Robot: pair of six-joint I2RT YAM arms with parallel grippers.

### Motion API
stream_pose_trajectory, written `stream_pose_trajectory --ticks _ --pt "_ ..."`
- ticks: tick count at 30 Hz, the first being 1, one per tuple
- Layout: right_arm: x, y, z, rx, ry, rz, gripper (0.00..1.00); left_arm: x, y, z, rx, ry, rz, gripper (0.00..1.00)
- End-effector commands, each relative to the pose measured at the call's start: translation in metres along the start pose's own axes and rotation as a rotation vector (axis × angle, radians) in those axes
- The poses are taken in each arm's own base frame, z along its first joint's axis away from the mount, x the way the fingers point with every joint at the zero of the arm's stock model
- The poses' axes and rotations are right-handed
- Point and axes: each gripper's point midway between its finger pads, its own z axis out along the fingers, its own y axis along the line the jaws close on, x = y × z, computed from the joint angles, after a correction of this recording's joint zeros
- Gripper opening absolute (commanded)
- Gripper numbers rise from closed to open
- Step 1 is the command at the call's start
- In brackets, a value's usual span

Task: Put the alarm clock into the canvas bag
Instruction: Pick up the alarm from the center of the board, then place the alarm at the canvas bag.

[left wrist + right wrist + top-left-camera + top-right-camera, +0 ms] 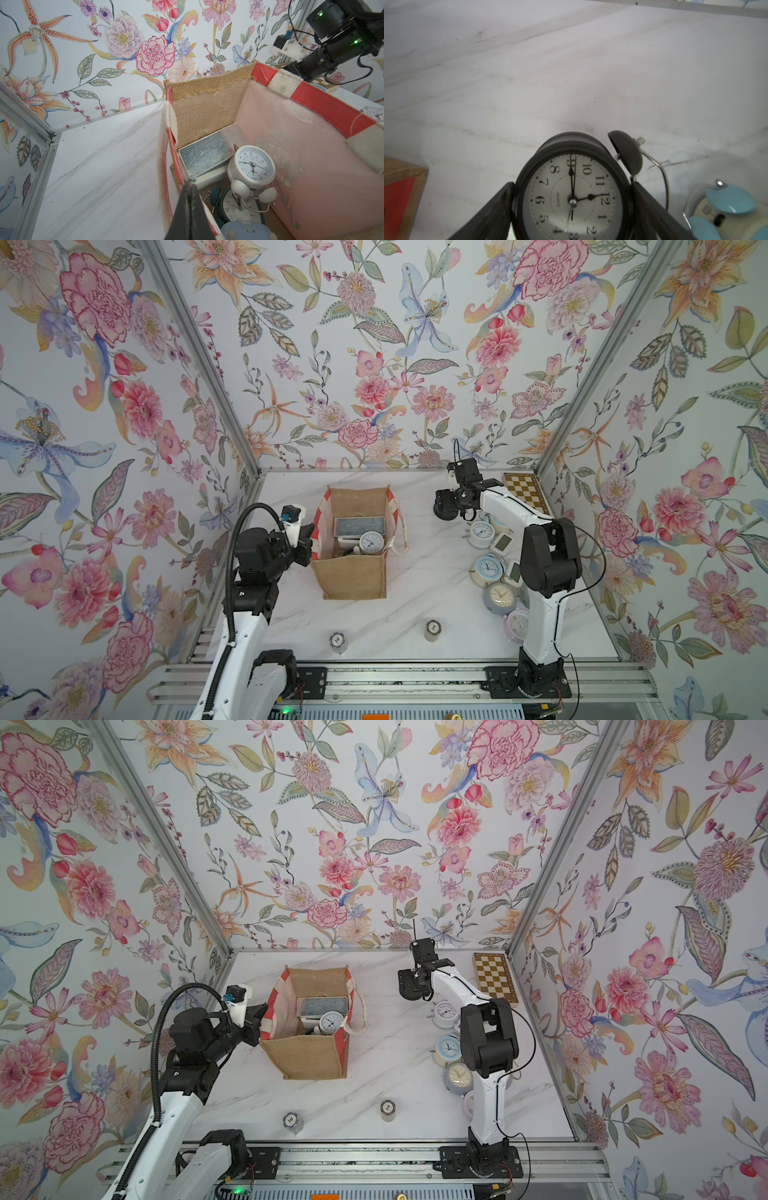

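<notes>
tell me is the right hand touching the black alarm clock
Touching. In the right wrist view the right hand has both fingers pressed against the sides of the black alarm clock, no gap showing.

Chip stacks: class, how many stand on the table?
2. One chip stack stands at the front of the table, before the canvas bag; the other chip stack stands to its right. More might be hidden.

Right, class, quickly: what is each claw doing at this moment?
Left claw: closed on the canvas bag, pinching its rim.
Right claw: closed around the black alarm clock.
</notes>
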Motion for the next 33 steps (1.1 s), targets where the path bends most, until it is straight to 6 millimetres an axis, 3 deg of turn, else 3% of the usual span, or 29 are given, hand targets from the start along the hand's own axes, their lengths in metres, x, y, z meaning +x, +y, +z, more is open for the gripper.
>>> stream_pose_trajectory --ticks 1,7,11,20,27,33 --pt "-0.028 0.019 -0.052 -0.045 -0.113 -0.020 0.61 -0.008 -0.001 -0.004 0.001 -0.031 0.021 0.03" --pt "-0.043 0.054 -0.110 -0.106 -0.193 -0.065 0.59 -0.009 -0.001 -0.006 -0.005 -0.036 0.026 0.03" --pt "-0.052 0.087 -0.150 -0.155 -0.257 -0.105 0.58 -0.009 -0.001 -0.006 -0.001 -0.039 0.024 0.03" --pt "-0.051 0.188 -0.218 -0.297 -0.346 -0.244 0.57 -0.010 -0.003 -0.007 0.002 -0.045 0.024 0.02" --pt "-0.040 0.250 -0.241 -0.389 -0.362 -0.331 0.56 -0.011 -0.004 -0.007 0.011 -0.049 0.024 0.01" --pt "-0.015 0.296 -0.231 -0.478 -0.288 -0.396 0.56 -0.011 -0.004 -0.007 0.013 -0.052 0.023 0.00"
